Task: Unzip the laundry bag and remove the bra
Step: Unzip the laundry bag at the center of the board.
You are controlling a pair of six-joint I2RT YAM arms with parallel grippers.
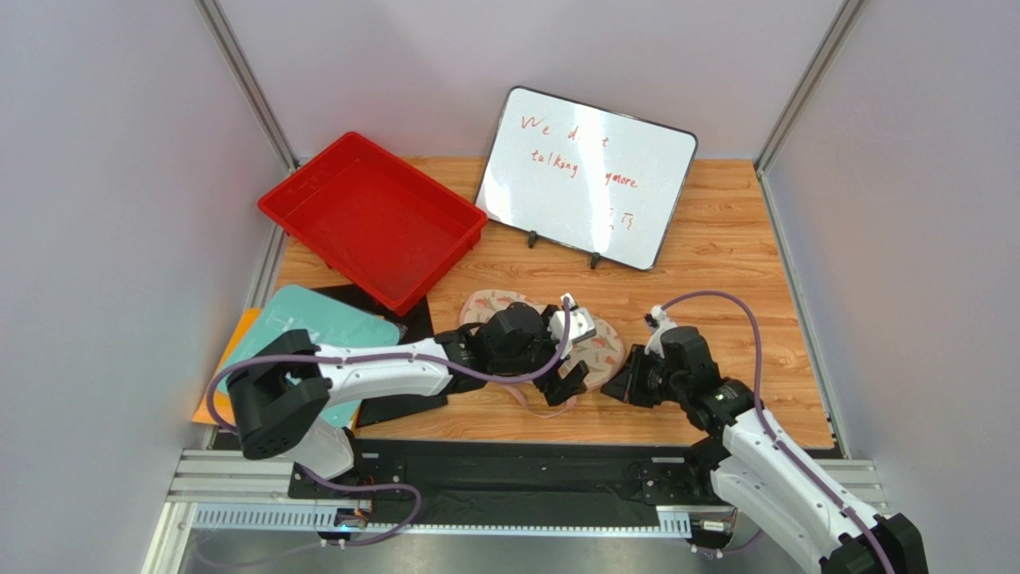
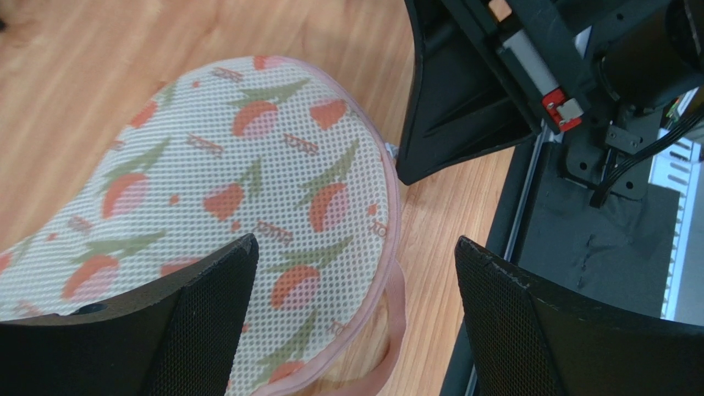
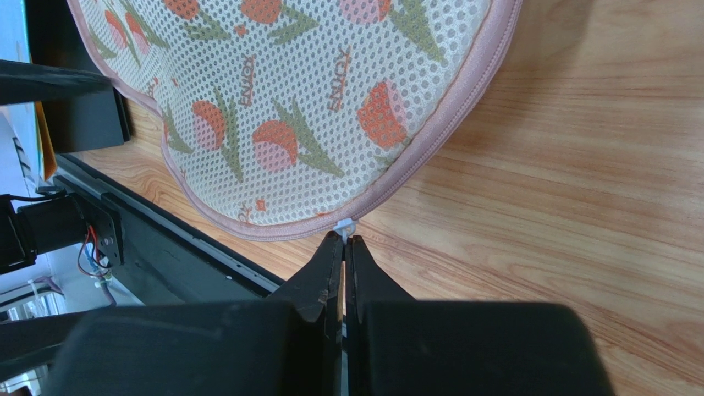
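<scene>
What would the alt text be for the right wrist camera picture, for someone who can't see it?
The right end effector, shut, pinches the white zipper pull at the pink edge of a flower-print mesh laundry bag lying on a wooden table.

Laundry bag [image 1: 605, 347] half hidden under left arm [image 1: 383, 359]; whiteboard [image 1: 587, 173] writing partly illegible.

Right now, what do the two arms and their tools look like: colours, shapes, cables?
The left arm and right arm have white rounded links, black joints, and a purple cable along each. The left tool has broad black fingers with dimpled pads; the right tool has black fingers tapering to thin tips.
</scene>
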